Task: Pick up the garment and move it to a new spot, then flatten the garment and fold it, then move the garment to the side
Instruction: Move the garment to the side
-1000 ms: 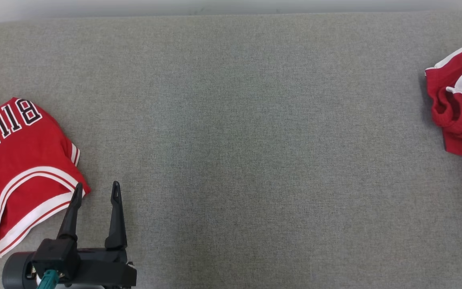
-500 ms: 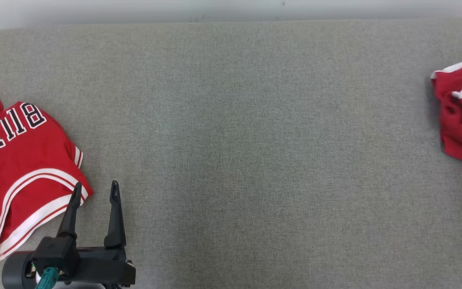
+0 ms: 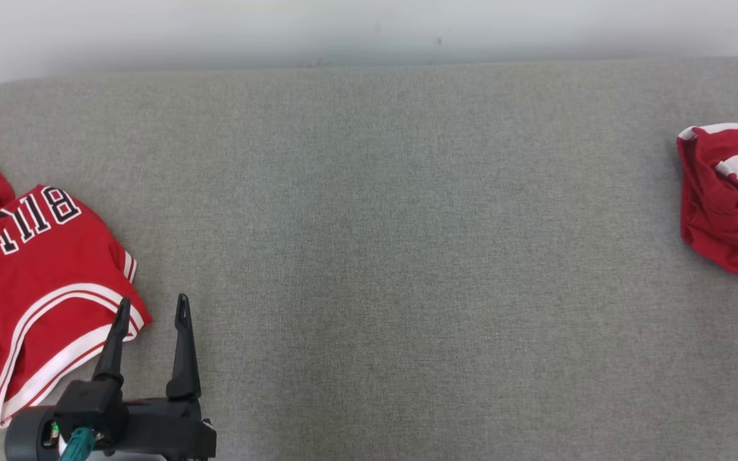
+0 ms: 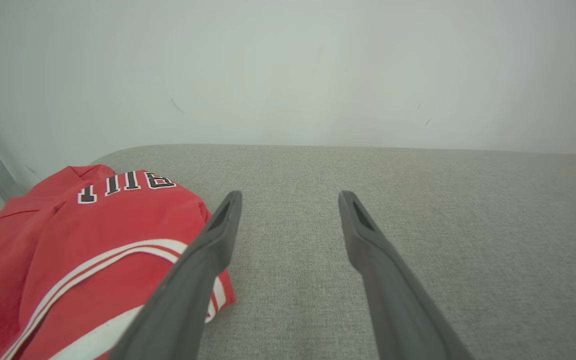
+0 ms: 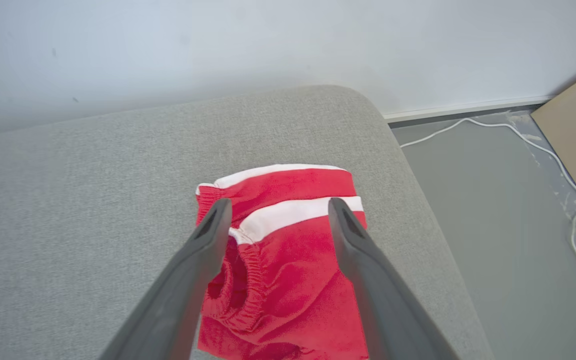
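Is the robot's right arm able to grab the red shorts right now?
Probably yes. The right gripper is open and points straight at the red shorts, which lie loose on the grey cushion. Nothing sits between it and the cloth.

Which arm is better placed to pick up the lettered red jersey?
Left. The left gripper is open beside the jersey; the right gripper is over the red shorts at the opposite end.

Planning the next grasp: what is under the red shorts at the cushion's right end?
The red shorts lie bunched directly on the grey cushion; nothing else shows at their edges. Anything beneath the folds is covered.
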Controlling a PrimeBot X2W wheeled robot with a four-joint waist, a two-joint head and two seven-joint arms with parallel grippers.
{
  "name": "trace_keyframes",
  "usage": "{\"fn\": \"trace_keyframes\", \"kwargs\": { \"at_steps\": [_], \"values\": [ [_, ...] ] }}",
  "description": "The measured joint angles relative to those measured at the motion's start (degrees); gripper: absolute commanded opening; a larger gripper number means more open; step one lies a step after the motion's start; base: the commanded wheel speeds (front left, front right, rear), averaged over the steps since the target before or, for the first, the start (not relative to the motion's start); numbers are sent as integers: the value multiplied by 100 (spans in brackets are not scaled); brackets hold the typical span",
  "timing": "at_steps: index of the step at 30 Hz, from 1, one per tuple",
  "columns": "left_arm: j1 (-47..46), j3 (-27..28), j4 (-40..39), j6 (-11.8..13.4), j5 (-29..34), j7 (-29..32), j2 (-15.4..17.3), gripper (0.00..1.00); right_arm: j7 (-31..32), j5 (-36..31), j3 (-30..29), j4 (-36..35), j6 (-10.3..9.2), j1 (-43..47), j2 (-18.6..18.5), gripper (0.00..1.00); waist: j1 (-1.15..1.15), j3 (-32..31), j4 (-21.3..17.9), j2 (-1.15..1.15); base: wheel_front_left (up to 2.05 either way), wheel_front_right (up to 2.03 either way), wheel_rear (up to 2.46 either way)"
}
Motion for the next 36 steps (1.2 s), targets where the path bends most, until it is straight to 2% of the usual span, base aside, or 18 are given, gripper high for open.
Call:
{"fn": "trace_keyframes", "kwargs": {
  "at_steps": [7,10,13,26,36],
  "values": [
    [104,26,120,0,-144,0,-19,100,-816,208,-119,-401,523,193,431,100,0,-283,-50,0,0,0,0],
    [167,51,136,1,-146,0,-20,100,-1158,311,-153,-609,665,460,599,100,0,-424,-73,0,0,0,0],
    [320,116,135,1,-156,0,-12,100,-1500,312,-135,-913,714,648,800,100,-1,-569,-105,0,0,0,0],
    [770,294,49,53,-177,0,-15,100,-2854,79,-8,-2063,703,1767,1076,100,-1,-988,-395,-1,0,0,0],
    [828,354,-48,60,-135,0,-46,100,-3861,48,-210,-2874,246,3026,1188,100,-1,-1225,-594,0,0,0,0]
  ]
}}
